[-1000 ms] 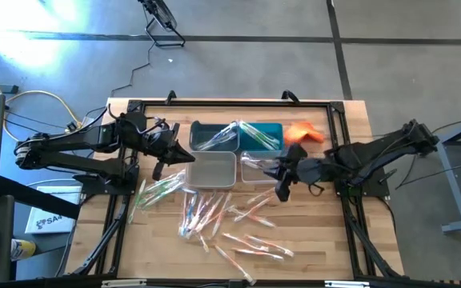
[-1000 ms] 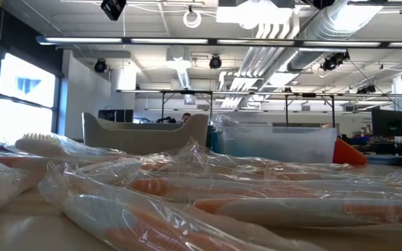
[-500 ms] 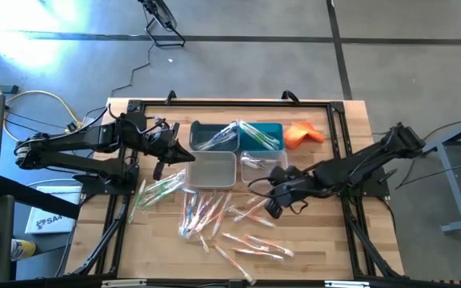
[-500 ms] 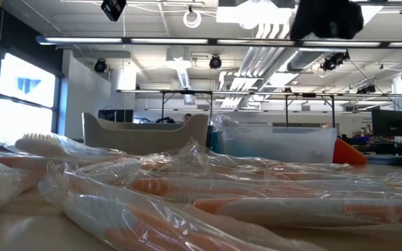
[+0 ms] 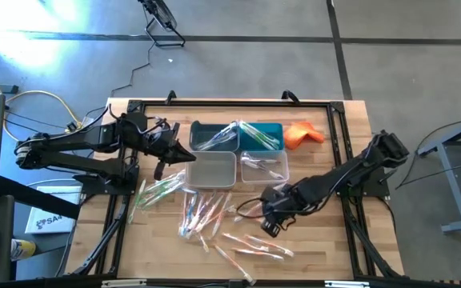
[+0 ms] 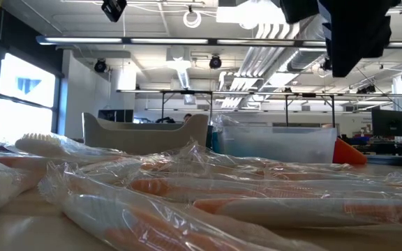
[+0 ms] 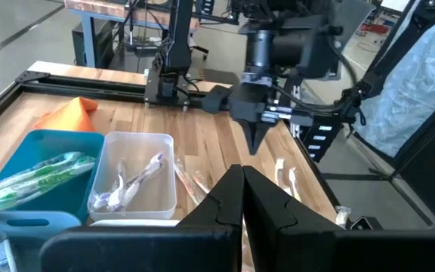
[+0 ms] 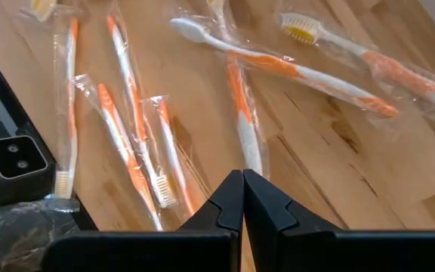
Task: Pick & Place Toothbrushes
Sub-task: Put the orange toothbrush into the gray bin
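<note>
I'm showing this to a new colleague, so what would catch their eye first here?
Probably the loose scatter of clear-wrapped, orange-handled toothbrushes on the wooden table, in front of four small rectangular bins. Next, the dark right gripper, shut, poised over that scatter, while the left gripper waits shut by the bins.

Bright, even indoor light. Strong white glare on the floor (image 5: 22, 36) at the high view's top left. Low view: ceiling lights (image 6: 208, 42) blown out, nearest toothbrushes (image 6: 187, 202) badly out of focus. Wrist views sharp; soft, faint shadows.
</note>
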